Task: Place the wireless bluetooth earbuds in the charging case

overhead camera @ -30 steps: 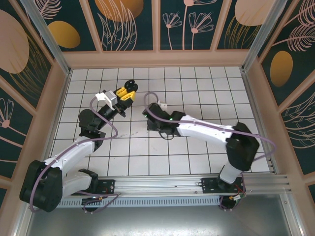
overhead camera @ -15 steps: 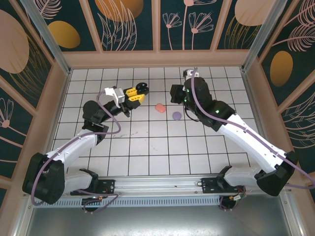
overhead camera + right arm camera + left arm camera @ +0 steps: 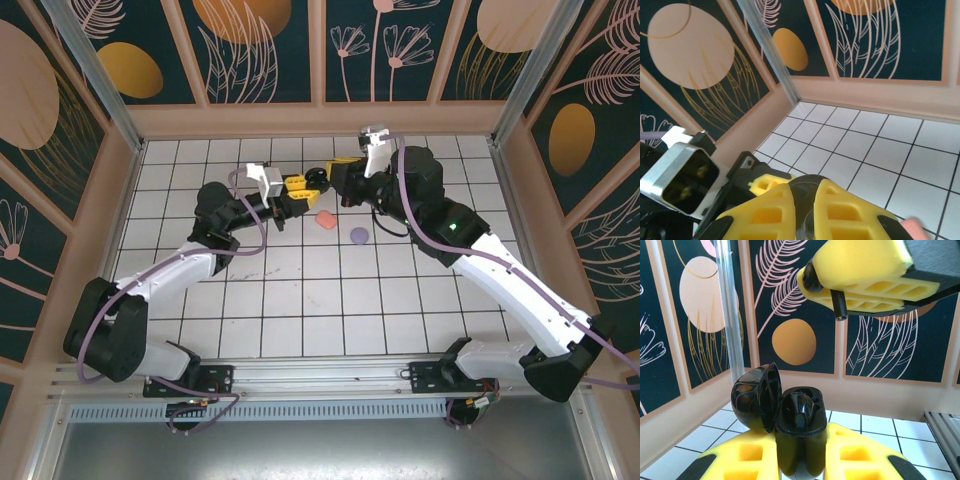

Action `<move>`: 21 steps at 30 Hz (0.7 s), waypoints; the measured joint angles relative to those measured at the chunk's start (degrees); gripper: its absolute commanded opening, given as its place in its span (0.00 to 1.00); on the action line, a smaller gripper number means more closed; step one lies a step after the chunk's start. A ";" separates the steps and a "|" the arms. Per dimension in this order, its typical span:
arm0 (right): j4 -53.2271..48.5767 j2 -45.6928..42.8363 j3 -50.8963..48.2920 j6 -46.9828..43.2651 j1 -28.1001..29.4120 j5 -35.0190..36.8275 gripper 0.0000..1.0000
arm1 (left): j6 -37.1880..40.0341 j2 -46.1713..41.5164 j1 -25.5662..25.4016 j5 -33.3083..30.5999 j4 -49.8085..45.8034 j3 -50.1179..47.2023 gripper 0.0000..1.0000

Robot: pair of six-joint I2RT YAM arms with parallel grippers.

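On tiles (image 3: pixel 300 300) — one pink case (image 3: pixel 325 219), one lilac case (image 3: pixel 359 236).

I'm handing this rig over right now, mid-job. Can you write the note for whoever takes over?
Left hand: shut on the black charging case, lid open, held up off the table.
Right hand: shut on a black earbud, stem poking out, close above the open case, not yet in it.
On the table: a salmon-pink item and a lilac item, lying apart below the hands; too small to tell what they are.
Done: case open and presented, bud in grip.
Left: seat the bud. Whether another bud already sits in the case I cannot tell.
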 measured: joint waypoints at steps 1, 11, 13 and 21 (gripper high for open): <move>0.44 0.02 0.00 -0.17 0.00 -0.57 0.11 | 0.00 0.13 -0.07 0.13 -0.04 0.31 0.00; 4.42 0.00 -3.76 -1.70 0.00 -2.62 0.10 | -0.02 0.42 -0.37 1.11 -0.96 1.46 0.00; 4.72 0.00 -4.24 -1.73 0.00 -3.02 0.09 | 0.00 0.42 -0.37 1.14 -1.01 1.46 0.00; 5.57 0.02 -5.20 -1.70 0.00 -3.58 0.09 | 0.00 0.42 -0.42 1.33 -1.03 1.46 0.00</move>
